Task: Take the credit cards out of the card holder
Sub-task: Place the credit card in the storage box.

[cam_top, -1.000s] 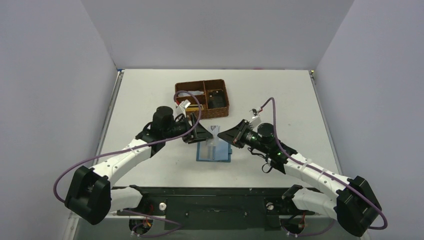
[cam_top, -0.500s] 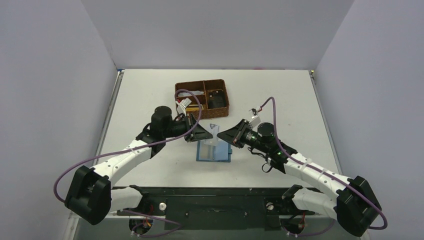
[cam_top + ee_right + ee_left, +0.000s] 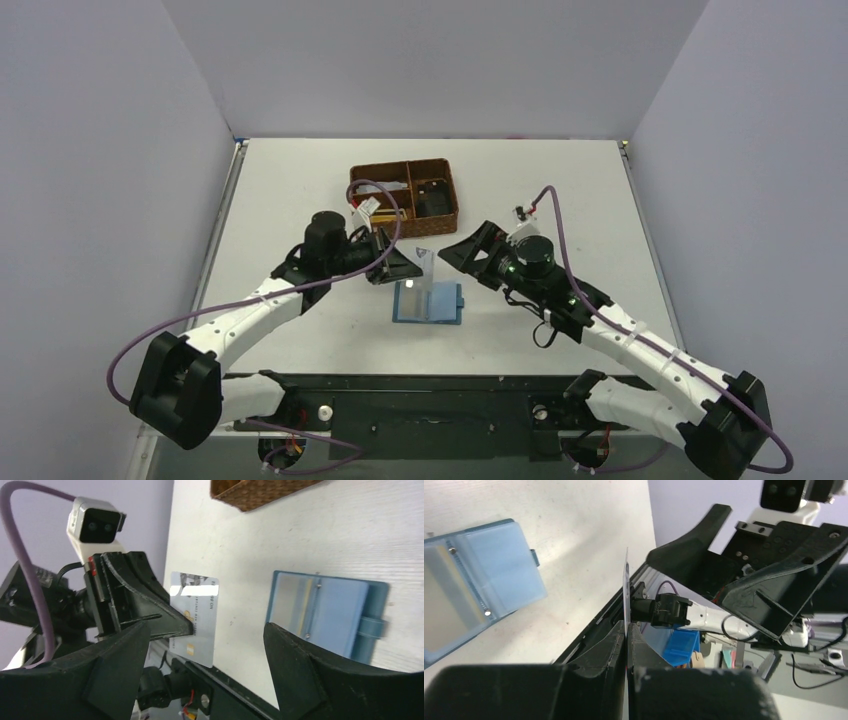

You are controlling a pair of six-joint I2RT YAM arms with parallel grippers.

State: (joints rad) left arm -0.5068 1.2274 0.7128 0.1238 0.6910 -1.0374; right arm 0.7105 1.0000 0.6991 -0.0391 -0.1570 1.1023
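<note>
Since your left gripper (image 3: 626, 630) is pinched shut on the edge of a pale credit card (image 3: 195, 620), holding it upright just above the open card holder (image 3: 430, 303), your right gripper (image 3: 462, 250) can hang wide and empty near the holder; a tan card (image 3: 444, 597) lies pocketed inside

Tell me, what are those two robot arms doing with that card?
The left gripper is pinching a pale card upright, above the table. The right gripper is open close by and touches nothing. Under them the blue card holder lies open flat, with a tan card showing in one pocket. A brown basket sits farther back.
</note>
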